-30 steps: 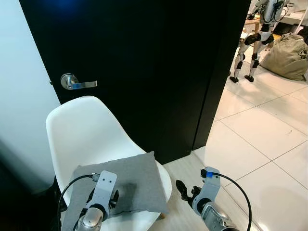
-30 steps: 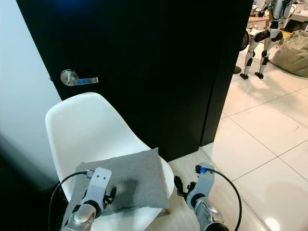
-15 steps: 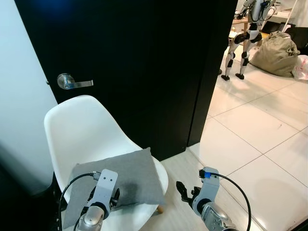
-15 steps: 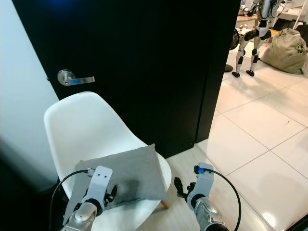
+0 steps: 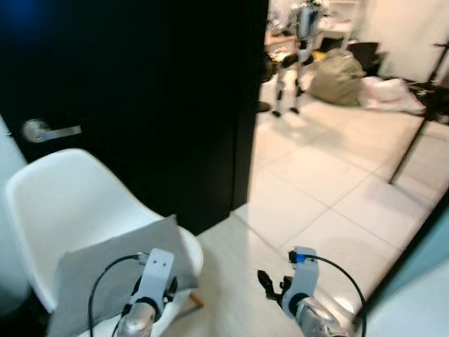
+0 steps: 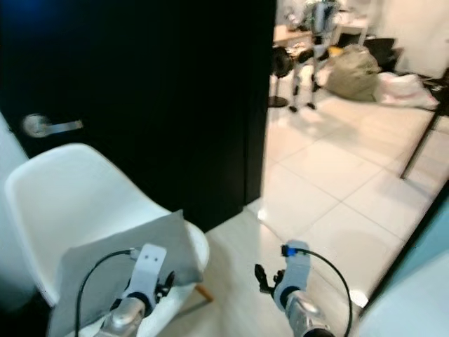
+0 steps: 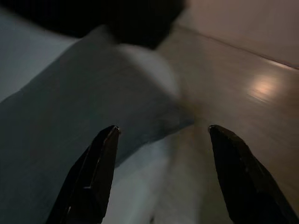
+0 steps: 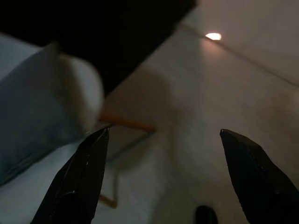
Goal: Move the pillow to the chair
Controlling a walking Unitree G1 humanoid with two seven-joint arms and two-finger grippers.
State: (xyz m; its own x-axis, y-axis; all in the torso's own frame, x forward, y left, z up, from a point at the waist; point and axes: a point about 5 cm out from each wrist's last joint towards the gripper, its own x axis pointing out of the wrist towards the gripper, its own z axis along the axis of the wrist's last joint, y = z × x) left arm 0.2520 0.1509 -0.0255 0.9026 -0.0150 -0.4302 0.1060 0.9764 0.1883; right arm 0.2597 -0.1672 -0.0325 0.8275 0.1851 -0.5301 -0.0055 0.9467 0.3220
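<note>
grey pillow [image 5: 105, 263] lies on white chair [image 5: 63, 210], lower left; left claw [image 7: 159, 177] and right claw [image 8: 161, 179] apart, empty: swing right, away from the chair, avoid snagging fabric.

No readable text, label, brand, number or sign anywhere. Blurred throughout, and too dark in the wrist views to make out any lettering.
</note>
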